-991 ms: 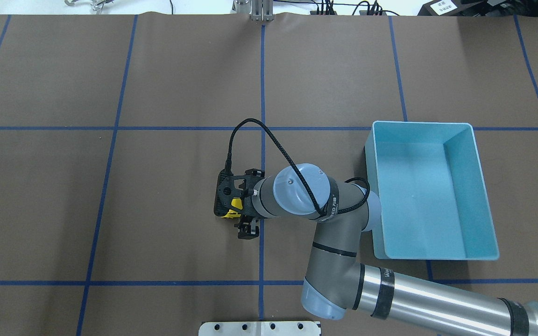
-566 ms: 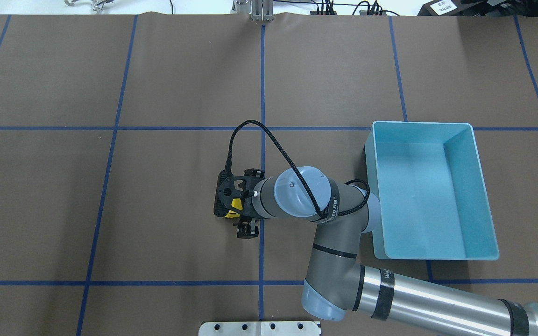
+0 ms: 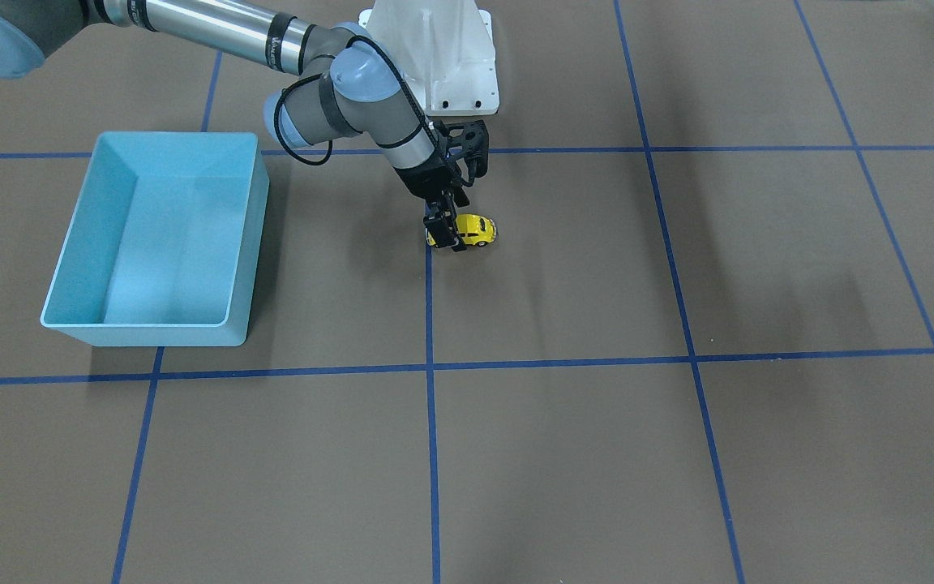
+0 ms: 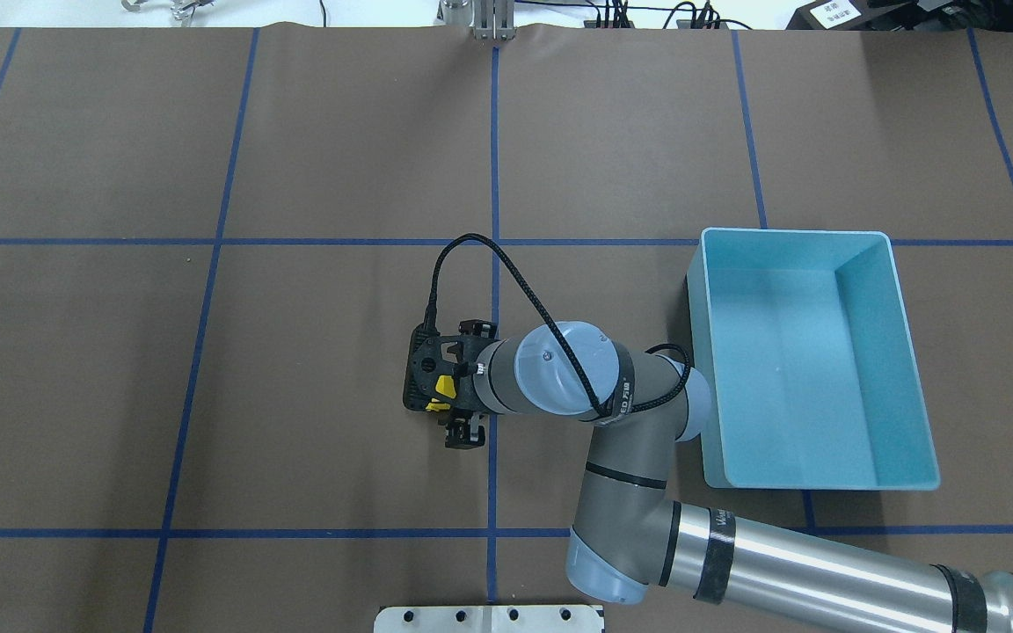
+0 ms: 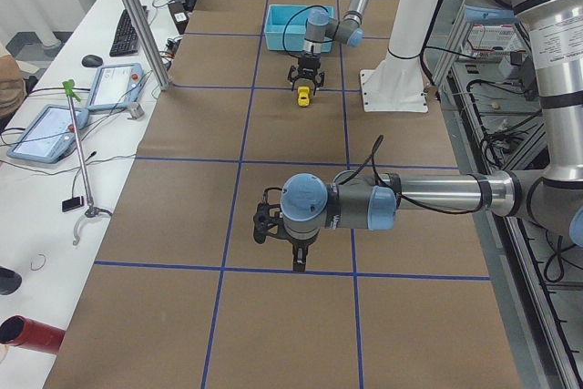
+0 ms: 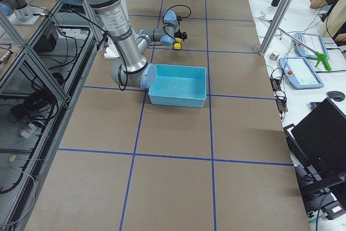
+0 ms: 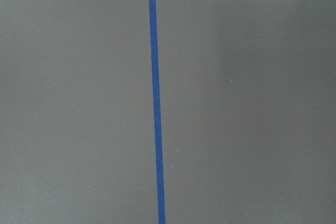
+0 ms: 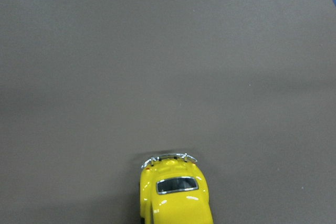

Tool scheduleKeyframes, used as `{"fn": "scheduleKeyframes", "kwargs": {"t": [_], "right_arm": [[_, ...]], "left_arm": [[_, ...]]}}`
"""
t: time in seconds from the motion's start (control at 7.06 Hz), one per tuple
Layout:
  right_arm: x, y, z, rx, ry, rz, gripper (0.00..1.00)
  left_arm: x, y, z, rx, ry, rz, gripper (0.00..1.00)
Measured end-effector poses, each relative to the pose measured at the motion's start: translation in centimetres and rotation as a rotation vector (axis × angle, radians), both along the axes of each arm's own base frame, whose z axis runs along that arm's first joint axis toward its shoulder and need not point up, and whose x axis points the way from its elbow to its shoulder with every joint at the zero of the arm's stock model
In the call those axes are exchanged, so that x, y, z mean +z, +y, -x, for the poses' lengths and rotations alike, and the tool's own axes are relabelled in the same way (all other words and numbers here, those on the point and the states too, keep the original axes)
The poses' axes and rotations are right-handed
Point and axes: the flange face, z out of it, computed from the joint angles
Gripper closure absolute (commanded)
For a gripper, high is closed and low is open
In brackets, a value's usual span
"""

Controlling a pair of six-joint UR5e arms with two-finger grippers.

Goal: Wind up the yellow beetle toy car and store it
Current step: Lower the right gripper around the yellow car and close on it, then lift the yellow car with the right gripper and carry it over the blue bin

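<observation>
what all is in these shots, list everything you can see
yellow beetle toy car: one, yellow, mid-table beside a blue tape line
bin: one, light blue, empty, apart from the car on the robot's right
table: one, brown cover, blue tape grid
pedestal: one, white, robot side of the table
control tablets: two, teal-edged, side bench
keyboard: one, black, side bench
right gripper: one, black, fingers either side of the car; grip unclear
left gripper: one, black, over bare table, far from the car
</observation>
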Motion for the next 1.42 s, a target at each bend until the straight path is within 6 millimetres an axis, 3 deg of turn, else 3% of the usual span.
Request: {"fn": "scheduleKeyframes", "kwargs": {"t": [0.28, 0.42, 0.85, 0.99, 1.27, 1.42], "right_arm": [[0.0, 0.3, 0.2, 0.008, -0.008, 0.031, 0.78], [0.0, 0.4, 0.3, 0.009, -0.009, 0.036, 1.0], [-0.4, 0.9, 0.1, 0.021, -0.034, 0.113, 1.0], [-1.7, 0.9, -0.7, 0.016, -0.062, 0.14, 1.0], [-6.0, -0.5, -5.4, 0.004, -0.104, 0.165, 1.0], [-7.7, -2.4, -9.5, 0.003, -0.112, 0.182, 1.0]], "left_arm": [[0.0, 0.0, 0.0, 0.0, 0.0, 0.001, 0.0], [0.0, 0.0, 0.0, 0.0, 0.0, 0.002, 0.0], [0.0, 0.0, 0.0, 0.0, 0.0, 0.001, 0.0], [0.0, 0.0, 0.0, 0.0, 0.0, 0.001, 0.0], [0.0, 0.0, 0.0, 0.0, 0.0, 0.002, 0.0], [0.0, 0.0, 0.0, 0.0, 0.0, 0.002, 0.0]]}}
